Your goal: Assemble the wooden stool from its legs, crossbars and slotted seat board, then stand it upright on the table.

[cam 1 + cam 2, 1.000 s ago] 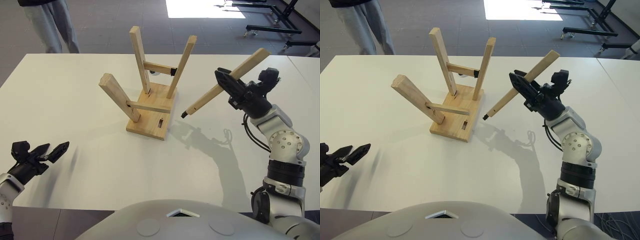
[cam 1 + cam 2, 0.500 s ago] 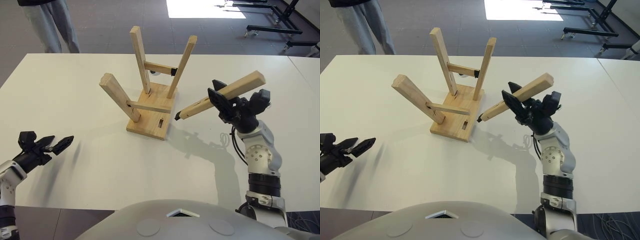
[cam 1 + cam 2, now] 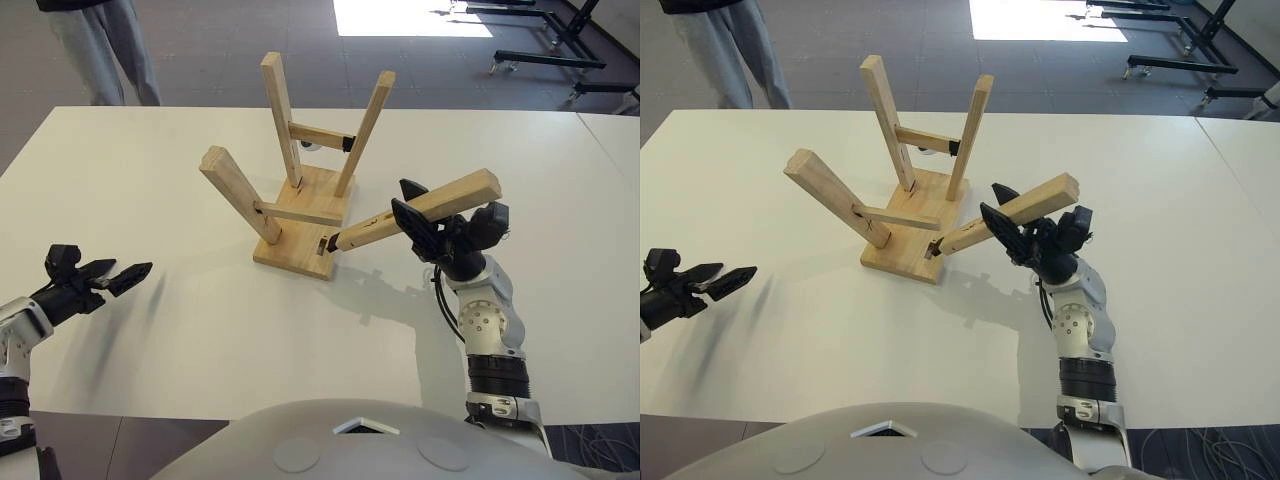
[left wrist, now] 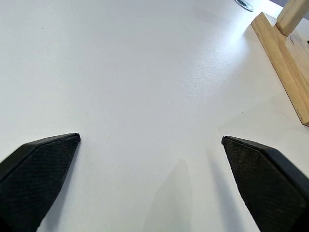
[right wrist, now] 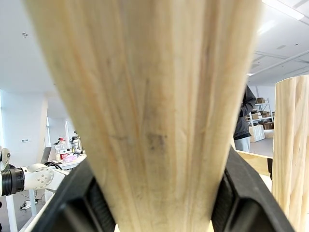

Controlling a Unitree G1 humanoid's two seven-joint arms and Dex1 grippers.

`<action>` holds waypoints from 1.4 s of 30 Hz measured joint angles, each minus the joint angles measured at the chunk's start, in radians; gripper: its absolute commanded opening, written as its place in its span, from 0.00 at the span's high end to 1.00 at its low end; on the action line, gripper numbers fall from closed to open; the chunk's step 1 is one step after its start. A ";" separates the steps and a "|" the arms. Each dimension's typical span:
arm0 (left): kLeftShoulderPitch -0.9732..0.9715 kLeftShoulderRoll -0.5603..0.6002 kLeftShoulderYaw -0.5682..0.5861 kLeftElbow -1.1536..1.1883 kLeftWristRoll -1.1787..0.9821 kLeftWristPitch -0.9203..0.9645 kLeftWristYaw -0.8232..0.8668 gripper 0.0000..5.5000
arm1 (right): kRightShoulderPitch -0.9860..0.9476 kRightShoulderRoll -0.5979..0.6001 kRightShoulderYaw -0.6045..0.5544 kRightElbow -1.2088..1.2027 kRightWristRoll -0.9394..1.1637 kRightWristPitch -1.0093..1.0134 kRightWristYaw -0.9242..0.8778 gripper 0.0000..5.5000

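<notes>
Right gripper [image 3: 414, 208] is clamping a loose leg [image 3: 462, 192] partway along its length, with black fingers [image 5: 84, 205] pressing on opposite faces of the wood. The loose leg is held steeply upright in the grip, its tip end down. Its thick end is sticking up above the gripper toward the robot's right. Its dark tip [image 3: 333, 243] is pointing down and sitting right at the open slot [image 3: 322, 244] in the seat board [image 3: 296, 258]; cannot tell if the tip is entering the slot or only touching its edge.

The seat board is lying flat on the table [image 3: 520, 140], just beyond the held tip. Three legs are already standing up out of it. The far-left leg [image 3: 279, 115] and far-right leg [image 3: 366, 128] are rising at the board's far side, with an upper crossbar [image 3: 318, 136] joining them. The leaning leg [image 3: 232, 190] is tilting away from the gripper on the board's opposite side, with a lower crossbar [image 3: 300, 213] running from it across the board. A small round item [image 3: 308, 147] is lying on the table behind the far legs.

Left gripper [image 3: 116, 273] is hovering low over the table, well apart from the right gripper and on the other side of the seat board. Its fingers are spread apart, gripping nothing.
</notes>
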 measured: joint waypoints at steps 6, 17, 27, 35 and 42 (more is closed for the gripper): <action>-0.004 0.000 -0.008 -0.005 0.003 0.000 0.002 0.02 | -0.053 0.050 0.049 0.053 -0.041 -0.067 0.013 0.63; -0.034 -0.004 -0.042 -0.005 0.012 -0.001 -0.007 0.02 | -0.077 0.035 0.062 0.106 -0.061 -0.110 0.041 0.63; -0.033 -0.021 -0.046 -0.016 0.012 -0.004 -0.005 0.02 | -0.068 0.027 0.079 0.156 -0.084 -0.134 0.070 0.63; -0.029 -0.031 -0.052 -0.025 0.012 -0.010 -0.001 0.02 | -0.079 0.033 0.072 0.208 -0.097 -0.158 0.083 0.63; -0.007 -0.047 -0.052 -0.059 0.012 -0.011 0.007 0.02 | -0.107 0.033 0.069 0.223 -0.099 -0.158 0.088 0.63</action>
